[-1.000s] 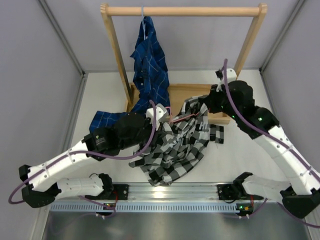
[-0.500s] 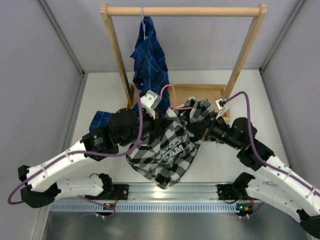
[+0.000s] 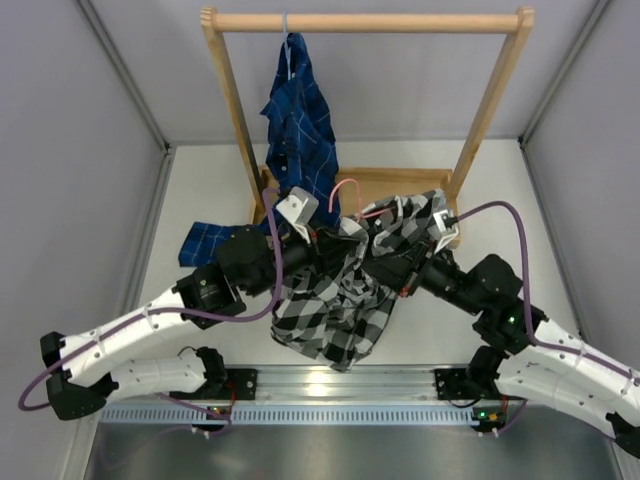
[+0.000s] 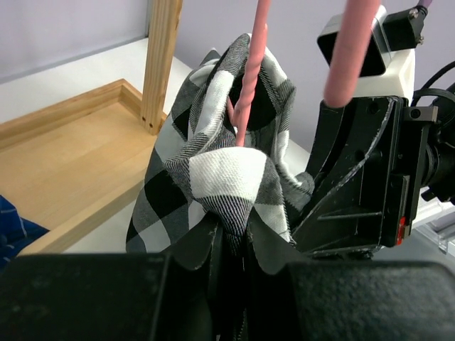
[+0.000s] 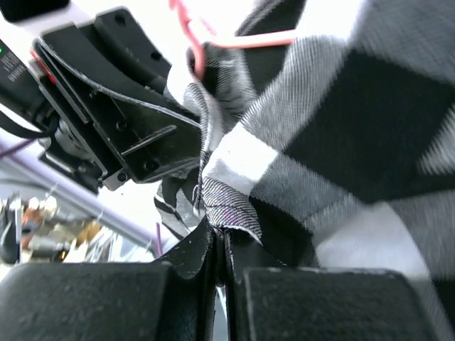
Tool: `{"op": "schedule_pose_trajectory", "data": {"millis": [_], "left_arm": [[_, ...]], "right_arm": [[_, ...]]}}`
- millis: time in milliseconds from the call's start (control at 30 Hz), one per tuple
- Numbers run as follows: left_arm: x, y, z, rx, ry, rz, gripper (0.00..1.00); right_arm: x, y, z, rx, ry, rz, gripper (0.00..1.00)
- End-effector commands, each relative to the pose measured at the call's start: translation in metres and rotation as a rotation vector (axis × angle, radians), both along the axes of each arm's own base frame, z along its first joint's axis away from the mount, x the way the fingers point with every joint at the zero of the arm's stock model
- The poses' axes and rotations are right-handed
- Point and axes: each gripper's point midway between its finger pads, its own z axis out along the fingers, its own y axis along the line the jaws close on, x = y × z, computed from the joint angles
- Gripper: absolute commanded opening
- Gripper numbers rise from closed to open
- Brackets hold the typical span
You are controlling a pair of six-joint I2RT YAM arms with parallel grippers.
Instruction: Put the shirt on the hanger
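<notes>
The black-and-white check shirt point(image 3: 335, 305) hangs bunched between both arms above the table. The pink wire hanger point(image 3: 345, 192) pokes up out of its top, hook showing; its twisted neck point(image 4: 245, 92) rises from the collar folds in the left wrist view, and it shows in the right wrist view point(image 5: 195, 42). My left gripper point(image 3: 318, 240) is shut on a fold of the shirt point(image 4: 227, 185). My right gripper point(image 3: 388, 262) is shut on the shirt's edge point(image 5: 234, 202), close beside the left. The lettering is hidden.
A wooden rack point(image 3: 365, 22) stands at the back with a dark blue grid shirt point(image 3: 300, 130) hanging from a pale hanger hook point(image 3: 285, 22). Its wooden base tray point(image 3: 385, 185) lies behind the grippers. Part of the blue shirt lies on the table point(image 3: 205, 240).
The right arm has swung down and left, bringing its gripper close to the left one. The shirt bunched up, its lettering folded out of sight, and the hanger hook rose above it.
</notes>
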Motion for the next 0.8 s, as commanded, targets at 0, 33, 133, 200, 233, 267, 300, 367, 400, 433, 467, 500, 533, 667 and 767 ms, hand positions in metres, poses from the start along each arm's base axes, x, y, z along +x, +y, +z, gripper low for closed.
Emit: {"op": "schedule_pose_trajectory", "data": {"millis": [0, 33, 133, 200, 233, 267, 300, 367, 400, 433, 467, 500, 533, 667, 767], "left_arm": [[-0.008, 0.013, 0.074, -0.151, -0.132, -0.018, 0.0], [-0.007, 0.013, 0.087, -0.148, -0.14, -0.014, 0.0], [-0.004, 0.011, 0.086, -0.087, -0.137, -0.015, 0.0], [-0.004, 0.012, 0.087, -0.089, -0.139, -0.015, 0.0], [-0.004, 0.015, 0.09, -0.098, -0.141, -0.01, 0.0], [-0.004, 0.017, 0.088, -0.097, -0.14, -0.004, 0.0], [-0.004, 0.019, 0.086, -0.093, -0.143, 0.001, 0.0], [-0.007, 0.025, 0.081, -0.089, -0.155, 0.001, 0.0], [-0.008, 0.028, 0.078, -0.08, -0.16, 0.004, 0.0], [-0.009, 0.034, 0.075, -0.074, -0.163, 0.011, 0.0], [-0.01, 0.037, 0.065, -0.051, -0.166, 0.017, 0.0], [-0.008, 0.037, 0.056, -0.033, -0.157, 0.022, 0.0], [-0.009, 0.041, 0.053, -0.031, -0.156, 0.026, 0.0], [-0.041, 0.029, 0.033, -0.006, -0.155, -0.169, 0.0], [-0.086, 0.011, 0.015, 0.017, -0.166, -0.456, 0.0]], "right_arm": [[0.005, -0.015, 0.003, 0.017, -0.018, -0.09, 0.0], [0.005, -0.015, -0.006, 0.0, -0.018, -0.09, 0.0], [0.004, -0.012, -0.025, -0.044, -0.026, -0.072, 0.01], [0.001, -0.01, -0.034, -0.066, -0.03, -0.051, 0.09], [-0.002, -0.009, -0.044, -0.087, -0.029, -0.035, 0.1], [-0.003, -0.01, -0.05, -0.1, -0.025, -0.031, 0.15], [-0.003, -0.014, -0.062, -0.138, -0.005, -0.038, 0.2], [-0.007, -0.028, -0.071, -0.163, -0.003, -0.065, 0.43], [-0.008, -0.037, -0.09, -0.23, 0.038, -0.086, 0.48], [-0.014, -0.051, -0.075, -0.215, -0.018, -0.101, 0.55], [-0.019, -0.067, -0.071, -0.254, -0.02, -0.125, 0.69], [-0.019, -0.072, -0.065, -0.238, -0.055, -0.142, 0.75], [-0.025, -0.095, -0.049, -0.244, -0.086, -0.183, 0.79], [-0.039, -0.136, -0.012, -0.226, -0.159, -0.253, 0.91], [-0.046, -0.141, 0.004, -0.267, -0.238, -0.23, 0.9]]}}
